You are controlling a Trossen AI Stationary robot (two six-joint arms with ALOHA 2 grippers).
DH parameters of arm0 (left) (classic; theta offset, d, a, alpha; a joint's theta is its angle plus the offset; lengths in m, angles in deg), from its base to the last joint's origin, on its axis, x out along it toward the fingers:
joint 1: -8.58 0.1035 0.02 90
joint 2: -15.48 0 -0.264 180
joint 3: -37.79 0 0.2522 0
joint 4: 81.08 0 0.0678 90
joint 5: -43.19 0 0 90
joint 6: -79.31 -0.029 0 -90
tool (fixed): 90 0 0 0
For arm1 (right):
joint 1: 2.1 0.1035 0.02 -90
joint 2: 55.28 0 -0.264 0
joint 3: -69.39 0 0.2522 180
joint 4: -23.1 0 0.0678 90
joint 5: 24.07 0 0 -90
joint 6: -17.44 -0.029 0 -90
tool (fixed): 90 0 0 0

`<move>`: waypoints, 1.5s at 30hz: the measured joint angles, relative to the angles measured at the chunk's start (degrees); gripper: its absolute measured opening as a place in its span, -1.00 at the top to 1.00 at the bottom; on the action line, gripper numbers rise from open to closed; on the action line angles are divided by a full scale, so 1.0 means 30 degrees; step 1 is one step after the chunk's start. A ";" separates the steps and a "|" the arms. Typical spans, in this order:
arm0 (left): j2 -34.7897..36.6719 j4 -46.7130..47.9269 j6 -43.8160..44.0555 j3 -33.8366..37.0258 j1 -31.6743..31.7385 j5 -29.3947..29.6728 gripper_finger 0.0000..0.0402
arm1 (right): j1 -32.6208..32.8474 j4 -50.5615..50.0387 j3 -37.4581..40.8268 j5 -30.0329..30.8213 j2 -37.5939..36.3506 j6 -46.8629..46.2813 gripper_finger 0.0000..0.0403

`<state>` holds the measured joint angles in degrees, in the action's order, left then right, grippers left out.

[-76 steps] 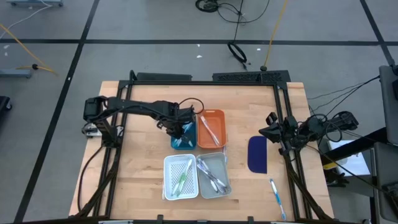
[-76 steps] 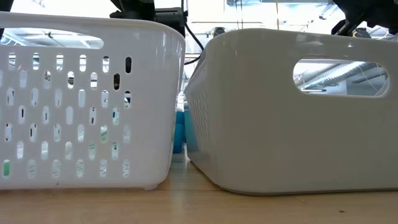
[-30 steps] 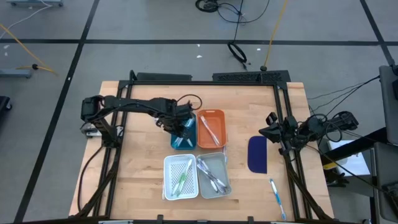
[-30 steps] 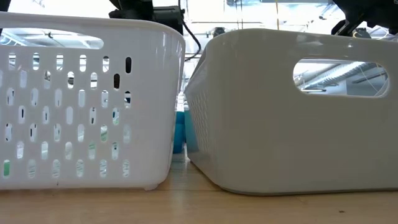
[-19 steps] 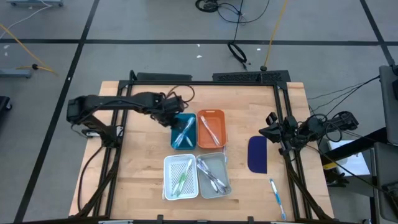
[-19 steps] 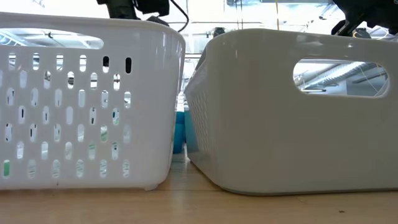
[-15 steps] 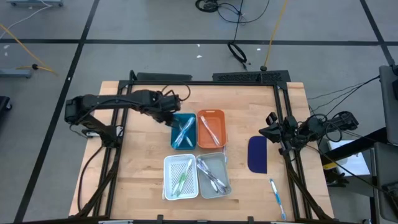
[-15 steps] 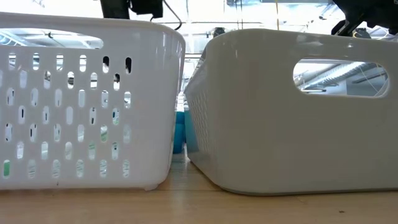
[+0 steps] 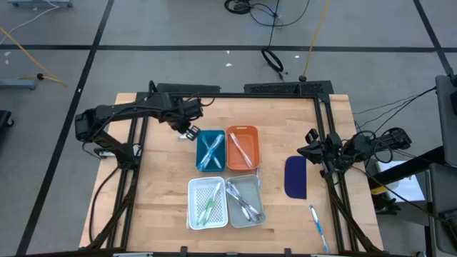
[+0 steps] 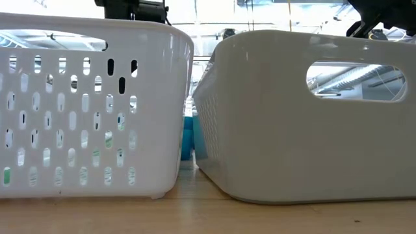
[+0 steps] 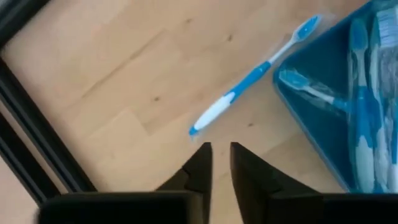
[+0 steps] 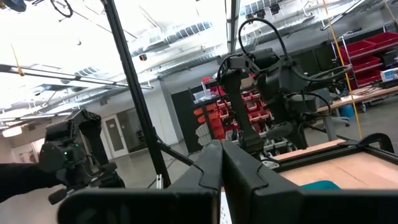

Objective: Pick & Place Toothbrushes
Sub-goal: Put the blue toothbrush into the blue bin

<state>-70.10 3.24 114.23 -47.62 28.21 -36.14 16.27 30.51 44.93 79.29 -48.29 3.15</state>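
Several toothbrushes lie in four small trays: light blue ones in the blue tray (image 9: 211, 150), orange and white ones in the orange tray (image 9: 243, 148), green ones in the white perforated tray (image 9: 207, 202), grey ones in the grey tray (image 9: 245, 200). One blue-and-white toothbrush (image 11: 249, 81) lies flat on the table just outside the blue tray's corner (image 11: 292, 93). Another blue toothbrush (image 9: 318, 227) lies near the table's near right corner. My left gripper (image 9: 187, 128) hovers beside the blue tray's far left corner, fingers (image 11: 219, 163) a narrow gap apart and holding nothing. My right gripper (image 12: 221, 163) waits shut at the table's right edge (image 9: 314, 151).
A dark blue oblong pad (image 9: 295, 177) lies right of the trays. The black frame rails (image 9: 235, 93) run along the table's far, left and right sides. Bare wood shows left of the trays. In the low view the white tray (image 10: 91, 110) and grey tray (image 10: 305, 110) fill the foreground.
My left gripper has drawn back from over the blue tray toward the table's far left, and now stands beside the tray's far left corner. The light blue toothbrushes in that tray, covered by the gripper before, now show lying in it. The right arm has kept still.
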 joint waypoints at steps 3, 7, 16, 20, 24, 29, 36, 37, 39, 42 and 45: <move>-0.0007 -0.0044 -0.1307 0.0000 0.0288 0.0194 0.90 | 0.0003 0.0000 0.0000 0.0000 0.0000 0.0000 1.00; -0.0268 -0.0116 -0.2469 0.0000 0.0627 0.0334 0.98 | 0.0002 0.0000 0.0000 0.0000 0.0000 -0.0007 1.00; -0.0348 -0.2364 -0.5024 0.2625 0.1400 -0.0046 0.33 | 0.0001 0.0000 0.0000 0.0007 0.0000 -0.0007 1.00; -0.0357 -0.3918 -0.6341 0.4114 0.1698 -0.0346 0.00 | -0.0002 0.0026 0.0000 0.0067 0.0000 -0.0007 1.00; -0.0357 -0.5563 -0.8220 0.5095 0.2076 -0.2012 -0.22 | -0.0004 0.0153 0.0007 0.0093 0.0000 -0.0007 1.00; -0.0350 -0.6868 -0.9994 0.5912 0.2555 -0.3062 -0.31 | 0.0000 0.0153 0.0007 0.0095 0.0000 -0.0007 1.00; -0.0350 -0.8493 -1.1308 0.6637 0.2955 -0.3472 -0.26 | -0.0004 0.0153 0.0007 0.0102 0.0000 -0.0007 1.00; -0.0350 -0.8871 -1.1443 0.6739 0.2955 -0.3507 -0.26 | -0.0004 0.0153 0.0007 0.0102 -0.0002 -0.0007 1.00; -0.0350 -0.9433 -1.1697 0.6928 0.2955 -0.3558 -0.27 | 0.0003 0.0153 0.0007 0.0102 -0.0002 -0.0007 1.00; -0.0350 -0.9632 -1.1996 0.7251 0.2955 -0.3574 -0.28 | -0.0004 0.0153 0.0007 0.0102 0.0000 -0.0007 1.00; -0.0350 -0.9761 -1.2270 0.7578 0.2955 -0.3558 -0.28 | -0.0004 0.0153 0.0007 0.0102 0.0000 -0.0007 1.00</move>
<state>-71.15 -26.04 77.42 -24.89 37.07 -46.82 16.25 30.97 44.95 79.60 -48.29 3.13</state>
